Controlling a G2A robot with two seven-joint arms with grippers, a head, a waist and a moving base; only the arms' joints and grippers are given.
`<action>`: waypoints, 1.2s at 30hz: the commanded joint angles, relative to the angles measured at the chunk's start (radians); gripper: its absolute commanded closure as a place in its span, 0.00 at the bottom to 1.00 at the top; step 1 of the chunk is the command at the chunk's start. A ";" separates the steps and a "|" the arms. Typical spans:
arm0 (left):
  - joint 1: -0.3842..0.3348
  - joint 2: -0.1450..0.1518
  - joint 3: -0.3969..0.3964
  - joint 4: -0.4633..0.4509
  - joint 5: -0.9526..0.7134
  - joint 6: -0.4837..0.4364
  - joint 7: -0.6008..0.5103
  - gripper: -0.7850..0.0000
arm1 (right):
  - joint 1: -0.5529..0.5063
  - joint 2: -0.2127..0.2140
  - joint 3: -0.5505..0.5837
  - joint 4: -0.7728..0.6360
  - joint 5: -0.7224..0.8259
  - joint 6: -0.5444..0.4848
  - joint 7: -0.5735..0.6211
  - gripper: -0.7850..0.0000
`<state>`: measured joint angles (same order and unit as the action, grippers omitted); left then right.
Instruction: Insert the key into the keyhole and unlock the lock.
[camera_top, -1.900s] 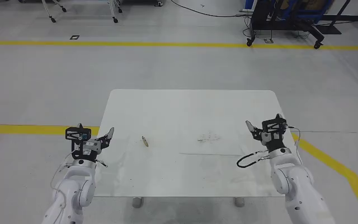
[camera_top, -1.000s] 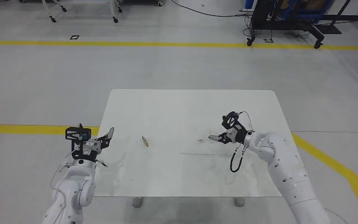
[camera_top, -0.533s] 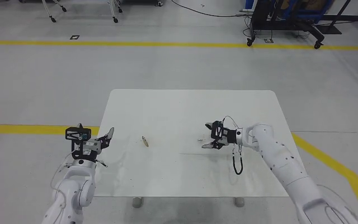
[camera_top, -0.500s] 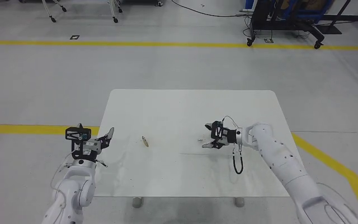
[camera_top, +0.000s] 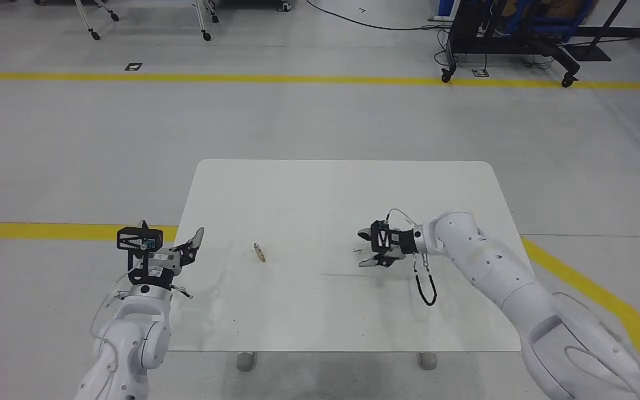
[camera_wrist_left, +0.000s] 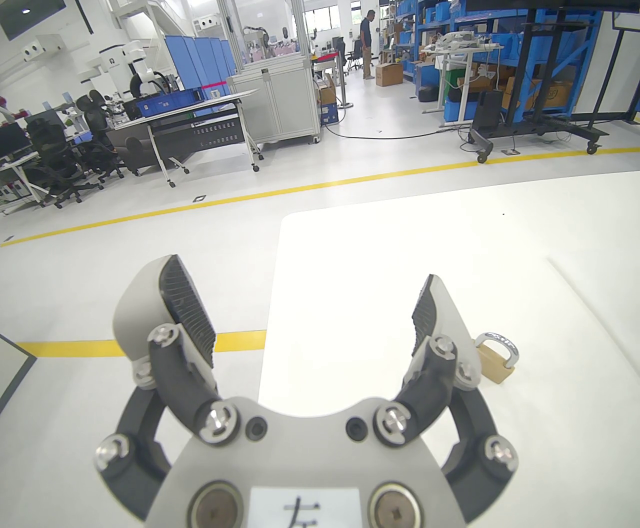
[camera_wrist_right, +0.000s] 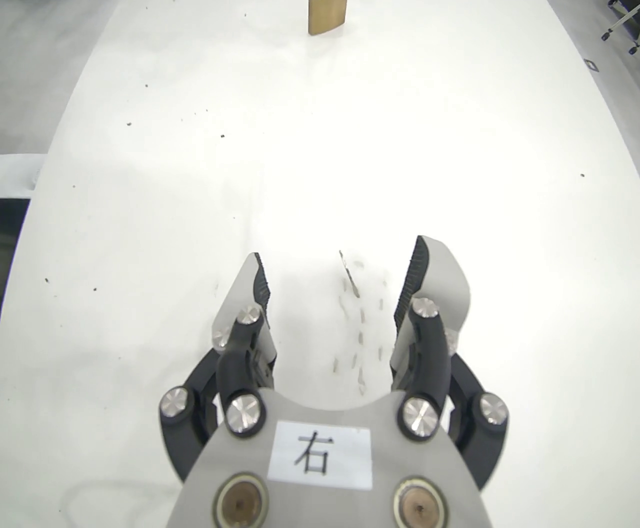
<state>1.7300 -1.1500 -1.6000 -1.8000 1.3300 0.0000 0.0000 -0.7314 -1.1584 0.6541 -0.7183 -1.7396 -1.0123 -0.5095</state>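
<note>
An industrial robotics lab: yellow floor lines (camera_wrist_left: 350, 182), blue storage racks (camera_wrist_left: 406, 35), wheeled workbenches (camera_wrist_left: 197, 132) and office chairs (camera_wrist_left: 50, 150).

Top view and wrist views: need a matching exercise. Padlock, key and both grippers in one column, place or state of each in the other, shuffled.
Things
1. brass padlock with silver shackle
2. thin metal key
3. left gripper
4. right gripper

Places and states
A. open, over the middle of the white table
B. flat on the table, framed by an open gripper
C. open, at the table's left edge, holding nothing
D. lying on the table's left part, touched by nothing

Pairs: 1-D, 2-B, 3-C, 4-A
</note>
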 joint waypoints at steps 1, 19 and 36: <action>0.000 0.000 0.000 0.000 0.000 0.000 0.000 0.00 | 0.014 -0.007 -0.017 0.013 0.003 0.000 0.003 0.54; 0.000 0.000 0.000 0.000 0.000 0.000 0.000 0.00 | 0.094 -0.062 -0.122 0.056 -0.015 0.005 0.041 1.00; 0.000 0.000 0.000 0.000 0.000 0.000 0.000 0.00 | 0.045 0.049 -0.057 -0.052 -0.027 0.077 -0.376 1.00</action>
<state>1.7300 -1.1500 -1.6000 -1.8000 1.3300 0.0000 0.0000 -0.6692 -1.1209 0.5862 -0.7525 -1.8145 -0.9414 -0.8848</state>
